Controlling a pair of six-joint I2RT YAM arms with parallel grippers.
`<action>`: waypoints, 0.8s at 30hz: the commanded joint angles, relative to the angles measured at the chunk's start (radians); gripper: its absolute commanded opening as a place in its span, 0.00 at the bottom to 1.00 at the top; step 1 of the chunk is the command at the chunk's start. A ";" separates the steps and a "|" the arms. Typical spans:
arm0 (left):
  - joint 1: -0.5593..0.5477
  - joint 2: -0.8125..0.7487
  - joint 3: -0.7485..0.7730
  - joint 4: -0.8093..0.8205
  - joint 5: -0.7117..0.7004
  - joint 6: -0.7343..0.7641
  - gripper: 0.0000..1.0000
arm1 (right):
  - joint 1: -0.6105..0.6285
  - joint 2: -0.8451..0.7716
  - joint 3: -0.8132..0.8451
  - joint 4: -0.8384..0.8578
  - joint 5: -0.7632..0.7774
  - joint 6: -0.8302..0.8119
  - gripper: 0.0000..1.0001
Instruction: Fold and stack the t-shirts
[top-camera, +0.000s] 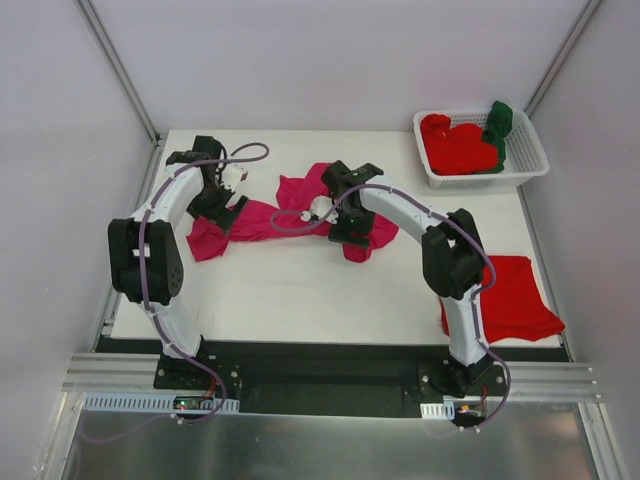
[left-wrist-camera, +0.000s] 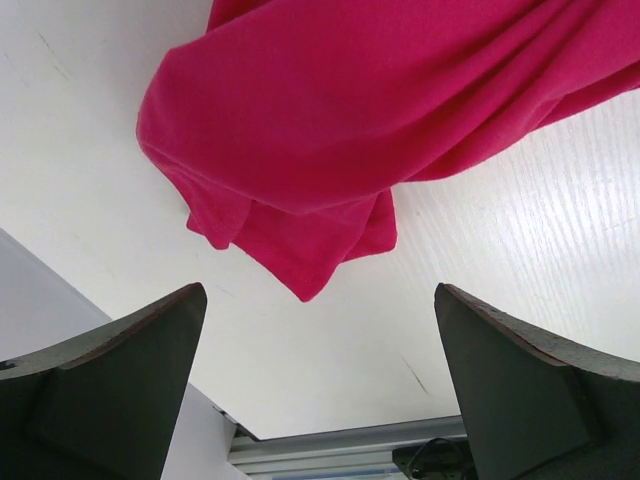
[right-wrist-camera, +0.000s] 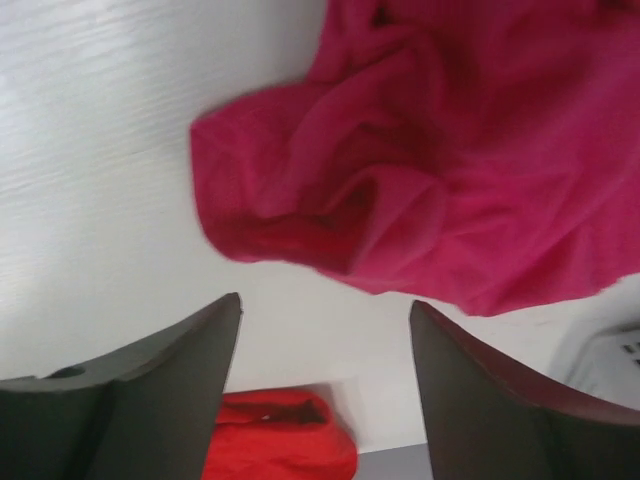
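Filling a pale-walled booth, the white surface (top-camera: 300, 290) bears a crumpled magenta-pink cloth t-shirt (top-camera: 255, 220). Both jaws gape empty above it.

The crumpled magenta-pink cloth t-shirt (top-camera: 262, 220) lies on the white bench (top-camera: 300, 295), stretched between the two pincers. The left pincer (top-camera: 228, 196) stands over its left end and the right pincer (top-camera: 345, 222) over its right end. Well behind and to the right of the right pincer, a white slotted plastic basket (top-camera: 530, 168) sits on the bench's far right corner. In it lie bright red cloth t-shirts (top-camera: 455, 148), with a dark green cloth t-shirt (top-camera: 498, 120) at their right. Nearer than the right pincer and to its right, a flat bright red cloth t-shirt (top-camera: 518, 295) lies on the bench.
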 joint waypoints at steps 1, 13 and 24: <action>-0.002 -0.077 -0.037 -0.038 0.007 0.006 0.99 | -0.004 0.030 0.096 0.033 -0.003 0.015 0.67; -0.001 -0.082 -0.046 -0.037 0.005 0.015 0.99 | 0.000 0.059 0.035 0.023 -0.015 0.021 0.60; -0.002 -0.068 -0.014 -0.038 0.011 0.012 0.99 | -0.018 0.019 0.007 0.036 0.025 0.034 0.01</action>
